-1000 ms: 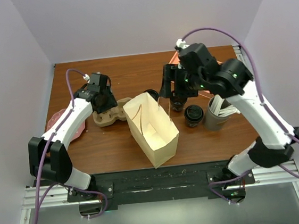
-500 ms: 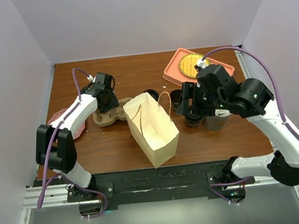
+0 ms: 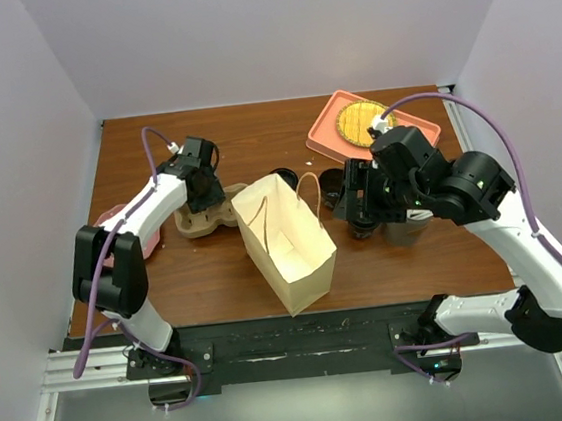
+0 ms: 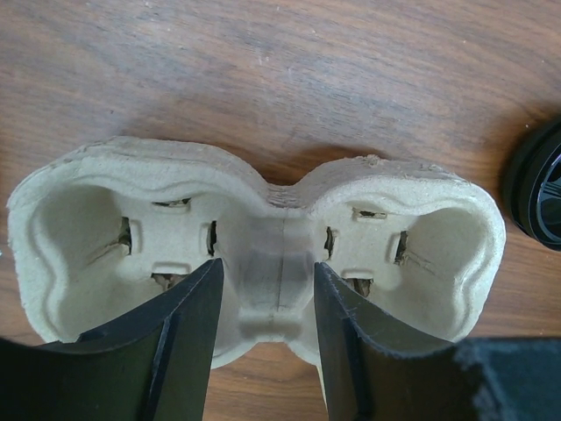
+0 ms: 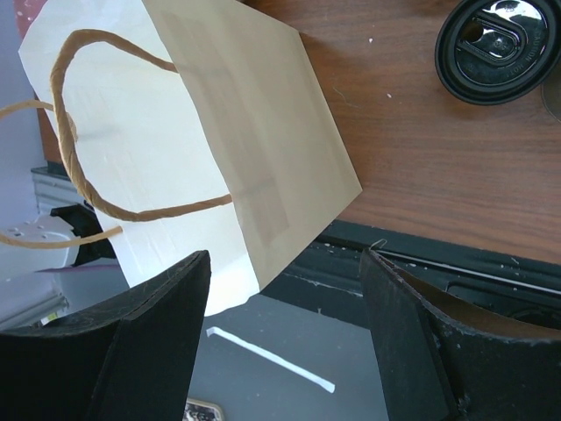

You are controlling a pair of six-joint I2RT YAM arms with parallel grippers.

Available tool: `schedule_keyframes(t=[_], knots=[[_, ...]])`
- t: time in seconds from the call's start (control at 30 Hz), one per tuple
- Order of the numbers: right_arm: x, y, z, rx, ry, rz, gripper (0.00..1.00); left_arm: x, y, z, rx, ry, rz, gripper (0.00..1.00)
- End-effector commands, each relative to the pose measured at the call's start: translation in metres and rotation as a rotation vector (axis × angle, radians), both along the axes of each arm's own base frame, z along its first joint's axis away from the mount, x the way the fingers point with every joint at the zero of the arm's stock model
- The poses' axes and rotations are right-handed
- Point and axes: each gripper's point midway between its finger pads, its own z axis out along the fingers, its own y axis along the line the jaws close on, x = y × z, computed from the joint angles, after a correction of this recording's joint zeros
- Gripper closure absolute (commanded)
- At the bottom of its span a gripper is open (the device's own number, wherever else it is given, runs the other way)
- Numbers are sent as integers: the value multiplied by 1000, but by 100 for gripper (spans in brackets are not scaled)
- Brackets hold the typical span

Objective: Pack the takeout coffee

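Up at the top right of the right wrist view sits the small black lidded paper cup [image 5: 498, 48], beyond the open, empty right claw [image 5: 282, 281], while the open left claw [image 4: 265, 285] stands around the middle of the tan pulp cup carrier [image 4: 429, 232].

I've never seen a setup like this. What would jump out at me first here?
An open paper bag sits mid-table, the biggest, palest thing there. Left of it, the left gripper is open astride the middle of a tan pulp cup carrier; right of it, the right gripper, also open, hangs by a black lidded coffee cup.
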Motion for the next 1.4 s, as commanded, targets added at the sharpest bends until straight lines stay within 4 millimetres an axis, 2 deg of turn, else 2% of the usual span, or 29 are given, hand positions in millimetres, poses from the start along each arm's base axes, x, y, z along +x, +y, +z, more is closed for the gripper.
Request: schedule_keyframes(t=[0.0, 0.27, 0.4, 0.47, 0.67, 0.9, 0.97, 1.07, 1.37], knots=[[6, 2, 4, 1, -25, 0, 27, 17, -8, 12, -21, -57, -20, 50], [8, 3, 2, -27, -19, 19, 27, 16, -6, 7, 1, -39, -34, 56], [6, -2, -1, -54, -3, 8, 27, 15, -5, 6, 4, -32, -39, 59], [6, -4, -3, -64, 0, 3, 27, 17, -6, 10, 7, -39, -46, 63], [1, -4, -4, -54, 13, 12, 27, 23, -2, 26, 41, -50, -50, 67], [-9, -8, -2, -12, 31, -6, 27, 25, -2, 37, 39, -61, -47, 67], [-13, -9, -3, -2, 38, -4, 27, 23, -6, 35, 23, -51, -71, 62], [-15, -10, -7, -3, 42, -8, 27, 19, -13, 25, 8, -30, -116, 58], [-15, -11, -5, 3, 36, -10, 27, 12, -10, 3, 52, 34, -154, 50]])
